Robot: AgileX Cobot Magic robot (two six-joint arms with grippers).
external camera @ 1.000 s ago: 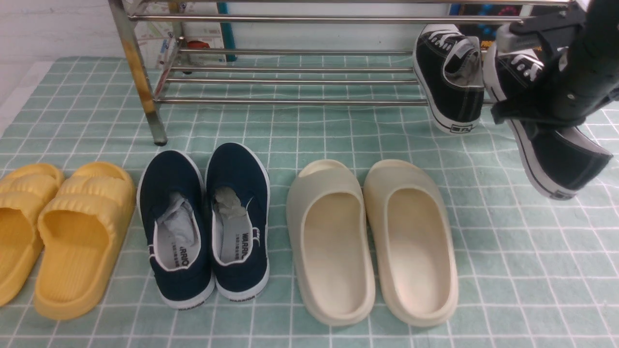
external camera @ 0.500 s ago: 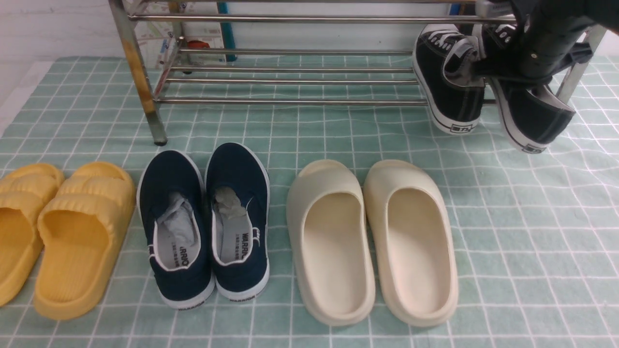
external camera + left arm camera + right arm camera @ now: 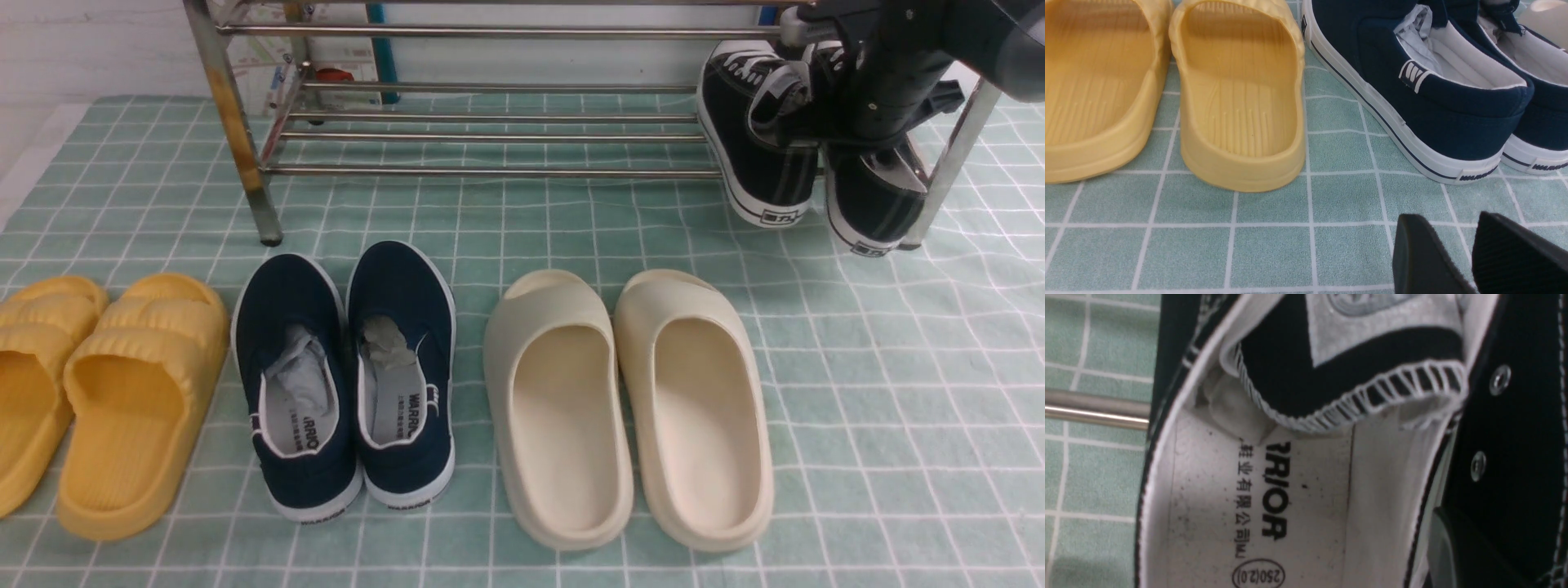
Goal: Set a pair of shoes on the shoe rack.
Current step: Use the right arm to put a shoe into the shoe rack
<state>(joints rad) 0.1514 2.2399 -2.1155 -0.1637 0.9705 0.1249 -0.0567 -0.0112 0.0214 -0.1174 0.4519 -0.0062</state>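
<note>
One black sneaker (image 3: 759, 147) rests at the right end of the chrome shoe rack (image 3: 490, 171), on its lower tier, with its heel hanging over the front bar. My right gripper (image 3: 878, 106) is shut on the collar of the second black sneaker (image 3: 869, 200) and holds it right beside the first, heel down by the rack's right leg. The right wrist view shows the first sneaker's insole (image 3: 1298, 498), its tongue and one finger (image 3: 1470, 555) beside it. My left gripper (image 3: 1447, 226) is slightly open and empty, low over the cloth; it does not show in the front view.
Yellow slides (image 3: 106, 392), navy slip-ons (image 3: 351, 376) and cream slides (image 3: 629, 408) stand in a row on the green checked cloth in front of the rack. The rack's rust-stained leg (image 3: 237, 131) stands at the left. The left gripper is near the navy slip-on's heel (image 3: 1453, 134).
My right gripper has carried the second sneaker leftward and in toward the rack; it now hangs close beside the first sneaker. Nothing else has moved.
</note>
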